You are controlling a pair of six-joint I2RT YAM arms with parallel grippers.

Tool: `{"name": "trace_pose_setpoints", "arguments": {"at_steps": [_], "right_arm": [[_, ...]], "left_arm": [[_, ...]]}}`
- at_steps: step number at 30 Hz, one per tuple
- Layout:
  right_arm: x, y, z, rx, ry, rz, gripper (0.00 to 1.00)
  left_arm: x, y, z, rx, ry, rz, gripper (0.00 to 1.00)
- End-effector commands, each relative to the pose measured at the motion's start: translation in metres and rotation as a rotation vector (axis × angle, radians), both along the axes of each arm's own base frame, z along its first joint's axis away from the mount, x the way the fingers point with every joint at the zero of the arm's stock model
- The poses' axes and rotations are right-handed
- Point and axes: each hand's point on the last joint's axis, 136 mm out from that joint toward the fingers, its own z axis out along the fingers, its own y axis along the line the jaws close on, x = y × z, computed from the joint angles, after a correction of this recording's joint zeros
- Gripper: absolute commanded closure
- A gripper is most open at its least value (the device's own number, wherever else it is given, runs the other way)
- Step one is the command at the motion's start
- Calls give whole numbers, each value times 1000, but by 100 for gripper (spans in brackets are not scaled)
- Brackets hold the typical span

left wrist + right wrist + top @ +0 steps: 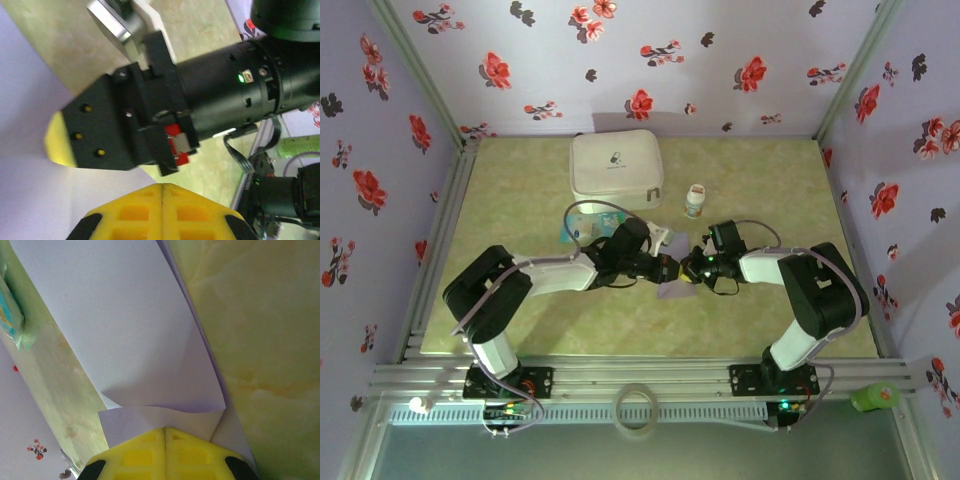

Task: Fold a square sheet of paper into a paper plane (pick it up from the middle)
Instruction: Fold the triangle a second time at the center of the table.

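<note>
The lavender sheet of paper (675, 291) lies partly folded on the green table, mostly hidden under the two grippers that meet above it. In the right wrist view the paper (125, 315) shows a diagonal fold and a loose flap curling up just ahead of my right gripper (165, 430). That gripper is shut, its yellow tips against the paper's edge with nothing between them. My left gripper (163, 187) is shut too, over the paper (30, 190). Facing it, the right gripper (50, 142) presses its yellow tip onto the sheet. From above, the left gripper (670, 268) and right gripper (692, 270) almost touch.
A white zip case (615, 165) sits at the back of the table. Right of it stands a small bottle (695, 200). A teal packet (582, 228) lies beside the left arm. On the near rail are a tape roll (637, 408) and a green object (875, 397).
</note>
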Motion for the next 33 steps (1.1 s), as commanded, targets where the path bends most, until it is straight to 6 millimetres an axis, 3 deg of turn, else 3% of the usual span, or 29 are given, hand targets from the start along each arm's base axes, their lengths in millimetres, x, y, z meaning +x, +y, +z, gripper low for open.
{"name": "trace_pose_setpoints", "arguments": {"at_steps": [1, 9, 18, 33], "right_arm": [[-11, -18, -21, -106, 62, -36, 100], [-10, -19, -21, -107, 60, -36, 100], [-11, -20, -22, -109, 63, -35, 100], [-11, -21, -21, -111, 62, -35, 100]], "left_arm": [[-12, 2, -21, 76, 125, -22, 100], [-15, 4, -39, 153, 169, -34, 100], [-5, -1, -45, 179, 167, -14, 100], [-1, 11, -70, 257, 175, 17, 100]]}}
